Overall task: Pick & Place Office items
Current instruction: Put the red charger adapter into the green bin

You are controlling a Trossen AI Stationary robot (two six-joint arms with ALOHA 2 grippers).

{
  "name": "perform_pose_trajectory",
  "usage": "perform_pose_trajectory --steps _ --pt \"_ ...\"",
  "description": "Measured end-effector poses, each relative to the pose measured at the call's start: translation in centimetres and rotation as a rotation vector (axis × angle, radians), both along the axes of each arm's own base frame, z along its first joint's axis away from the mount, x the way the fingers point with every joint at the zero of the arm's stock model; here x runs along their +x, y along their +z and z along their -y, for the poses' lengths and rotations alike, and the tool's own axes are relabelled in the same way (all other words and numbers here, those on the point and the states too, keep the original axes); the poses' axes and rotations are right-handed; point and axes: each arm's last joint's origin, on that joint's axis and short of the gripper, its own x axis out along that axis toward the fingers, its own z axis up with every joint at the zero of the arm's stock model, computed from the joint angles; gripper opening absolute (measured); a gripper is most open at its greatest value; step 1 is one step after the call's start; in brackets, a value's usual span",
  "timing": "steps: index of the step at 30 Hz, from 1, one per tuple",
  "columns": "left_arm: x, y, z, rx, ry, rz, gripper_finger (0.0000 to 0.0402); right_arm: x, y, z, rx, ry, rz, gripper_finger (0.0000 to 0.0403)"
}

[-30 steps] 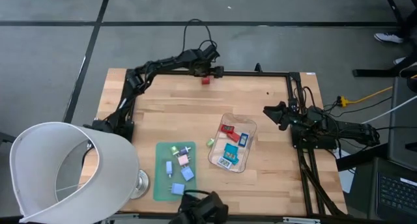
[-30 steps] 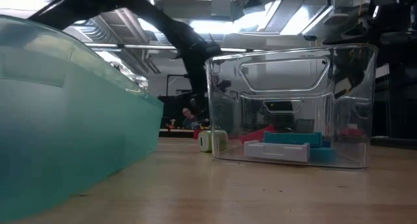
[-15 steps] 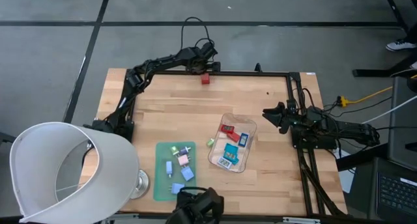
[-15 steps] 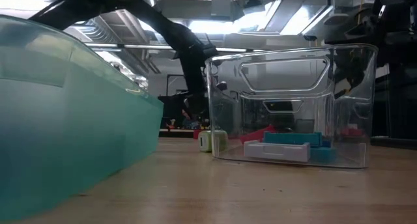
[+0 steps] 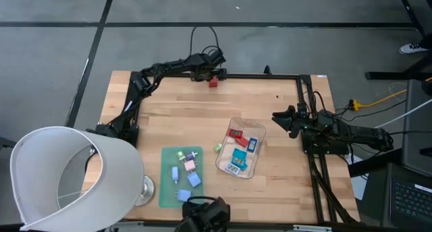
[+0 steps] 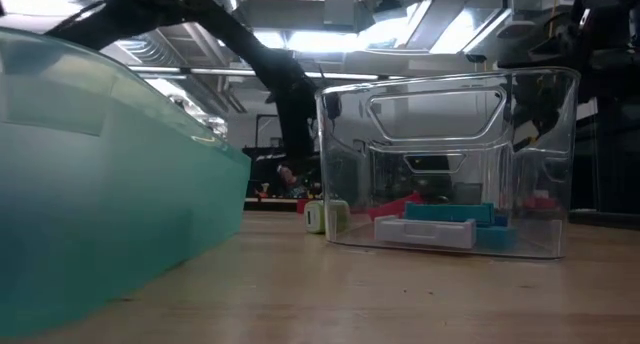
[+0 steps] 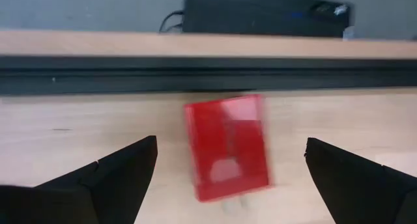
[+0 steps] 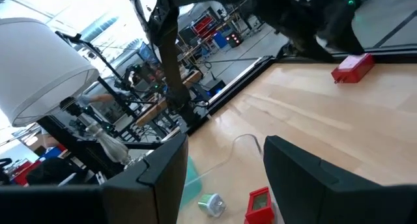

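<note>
A small red piece [image 7: 227, 149] lies flat on the wooden table close to its far edge, also visible as the red piece [image 5: 213, 82] from above. My left gripper [image 7: 230, 160] hangs open just above it, with one finger on either side and a gap to each. Several more office items lie in the clear tray [image 5: 254, 133] and on the green mat [image 5: 167, 185]. One light green piece [image 5: 218, 148] sits on the table between them. My right gripper [image 5: 278, 117] waits open at the table's right edge, holding nothing.
A black rail [image 5: 260, 75] runs along the far edge right behind the red piece. A large white lampshade [image 5: 64, 175] covers the near left corner. Bare wood [image 5: 169, 117] lies between the red piece and the tray.
My left gripper has sunk toward the red piece and rolled a little about its own axis, staying open. The red piece has not moved.
</note>
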Motion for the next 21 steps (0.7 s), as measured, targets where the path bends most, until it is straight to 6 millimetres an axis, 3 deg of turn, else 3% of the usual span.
perform_pose_trajectory --steps 13,21 --pt "0.6 -0.3 0.4 -0.015 -0.005 -0.045 0.0377 0.0 0.0 0.0 0.001 -0.014 0.003 0.0201" --pt "1.8 -0.3 2.0 -0.073 -0.028 0.002 0.0369 -0.1 0.1 0.2 0.002 -0.070 0.011 0.0201"
